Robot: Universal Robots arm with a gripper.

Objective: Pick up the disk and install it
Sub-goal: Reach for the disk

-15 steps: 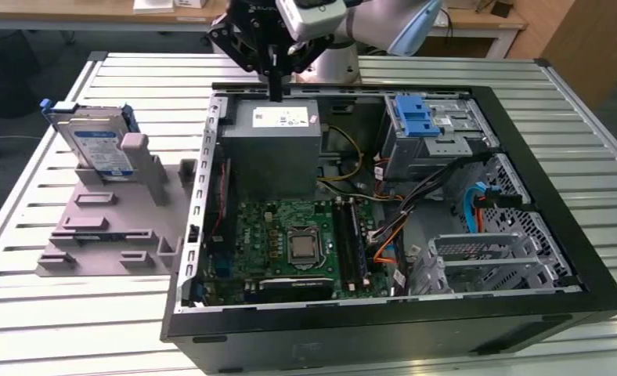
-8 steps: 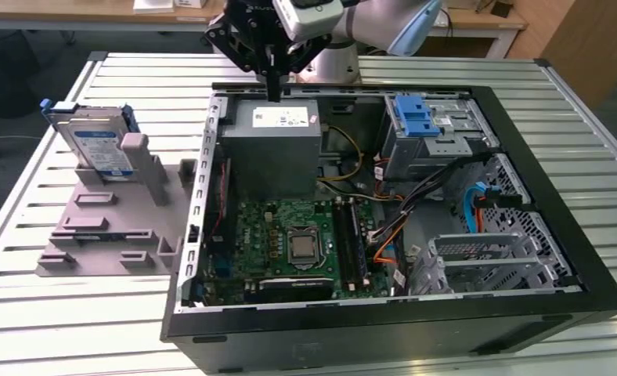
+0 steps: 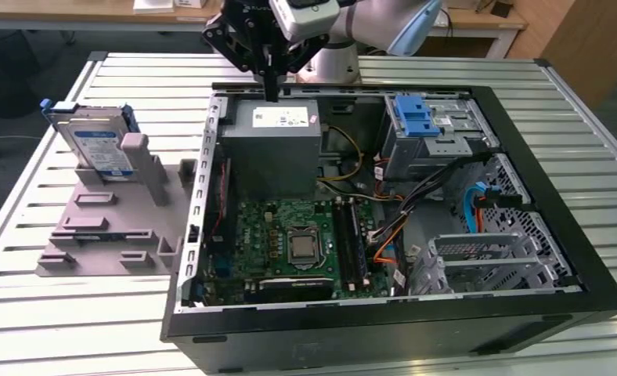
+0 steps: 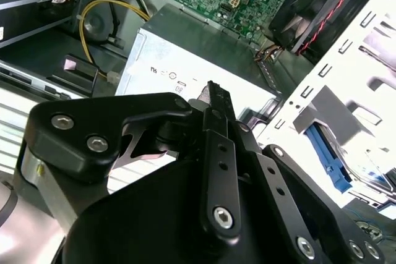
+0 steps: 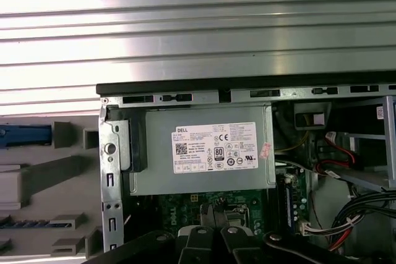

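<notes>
Hand (image 3: 274,95), black and two-fingered, closed on nothing, hovers above the large grey metal box (image 3: 277,153). The flat grey blue-railed disk (image 3: 95,145) stands well apart, ungrasped. Pick-up is pending: fingers must part.

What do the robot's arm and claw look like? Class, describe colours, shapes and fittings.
The arm is smooth, rounded and pale grey-white, with a light blue joint cover. The claw is matt black: flat, angular linkage plates pinned with silver screws, narrowing to slim, straight fingers.
</notes>
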